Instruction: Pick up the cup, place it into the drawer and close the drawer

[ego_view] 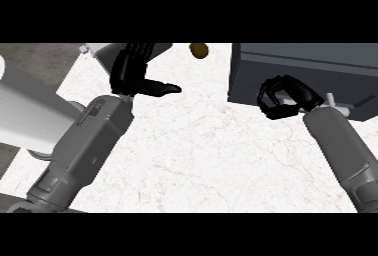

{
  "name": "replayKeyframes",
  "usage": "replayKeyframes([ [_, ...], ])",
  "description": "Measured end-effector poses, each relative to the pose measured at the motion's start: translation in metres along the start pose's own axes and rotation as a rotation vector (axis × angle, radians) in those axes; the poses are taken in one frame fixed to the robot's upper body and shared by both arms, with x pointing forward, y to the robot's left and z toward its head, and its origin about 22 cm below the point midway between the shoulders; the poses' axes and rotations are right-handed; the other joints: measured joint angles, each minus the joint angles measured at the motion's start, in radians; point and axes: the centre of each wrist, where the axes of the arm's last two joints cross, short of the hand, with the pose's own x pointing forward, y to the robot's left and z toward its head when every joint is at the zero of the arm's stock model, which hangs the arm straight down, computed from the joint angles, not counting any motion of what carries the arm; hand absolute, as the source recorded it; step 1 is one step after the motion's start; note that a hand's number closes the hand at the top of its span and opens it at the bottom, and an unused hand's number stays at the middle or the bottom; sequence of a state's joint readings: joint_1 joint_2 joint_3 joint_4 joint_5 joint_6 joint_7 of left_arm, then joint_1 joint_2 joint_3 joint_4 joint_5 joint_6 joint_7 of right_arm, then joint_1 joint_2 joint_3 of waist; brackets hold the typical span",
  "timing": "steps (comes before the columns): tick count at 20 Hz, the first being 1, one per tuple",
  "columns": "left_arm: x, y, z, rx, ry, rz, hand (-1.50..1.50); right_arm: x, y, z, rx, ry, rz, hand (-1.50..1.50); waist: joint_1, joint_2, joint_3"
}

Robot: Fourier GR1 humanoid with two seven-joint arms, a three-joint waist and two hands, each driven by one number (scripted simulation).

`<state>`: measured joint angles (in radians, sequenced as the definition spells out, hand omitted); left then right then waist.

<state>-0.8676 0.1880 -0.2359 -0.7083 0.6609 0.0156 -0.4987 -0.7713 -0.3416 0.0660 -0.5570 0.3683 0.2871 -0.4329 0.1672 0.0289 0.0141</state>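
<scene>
The right robot hand (284, 97) sits at the front edge of the dark drawer unit (310, 70), its fingers curled round into a closed ring. Nothing can be made out inside that curl, so it may hold nothing; if something small is tucked in there, the fingers hide it. A pale handle-like piece (336, 106) pokes out just beside the wrist, touching or nearly touching the unit's face, which suggests the hand is placed there to work the drawer front rather than to carry anything.

The cup itself cannot be identified with confidence. It is nowhere on the bare marble tabletop (207, 150). It could already lie inside the drawer unit, out of sight from this steep angle. A small brown rounded object (198, 50) rests near the far edge of the tabletop, well apart from both hands, and looks unrelated to the job.

The left robot hand (136, 75) is raised over the far left of the tabletop, fingers fairly straight and pointing away, thumb stuck out to the side, holding nothing. It appears parked there to stay out of the way.

Judging from this layout, the closing of the drawer seems to be the step in hand
</scene>
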Motion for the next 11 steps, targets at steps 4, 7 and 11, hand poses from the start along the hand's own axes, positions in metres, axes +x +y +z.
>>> replayKeyframes([
  [4, 0.001, 0.003, 0.002, -0.012, 0.002, 0.008, -1.50, -0.001, -0.007, 0.005, 0.022, -0.004, -0.046, 1.50, 0.010, 0.003, 0.004],
  [7, 0.001, 0.004, 0.003, -0.019, 0.003, 0.020, -1.50, -0.003, -0.011, 0.008, 0.034, -0.012, -0.074, 1.50, 0.017, 0.006, 0.005],
  [11, -0.001, 0.006, 0.008, -0.027, 0.008, 0.029, -1.50, -0.004, -0.015, 0.013, 0.047, -0.019, -0.098, 1.50, 0.025, 0.009, 0.007],
])
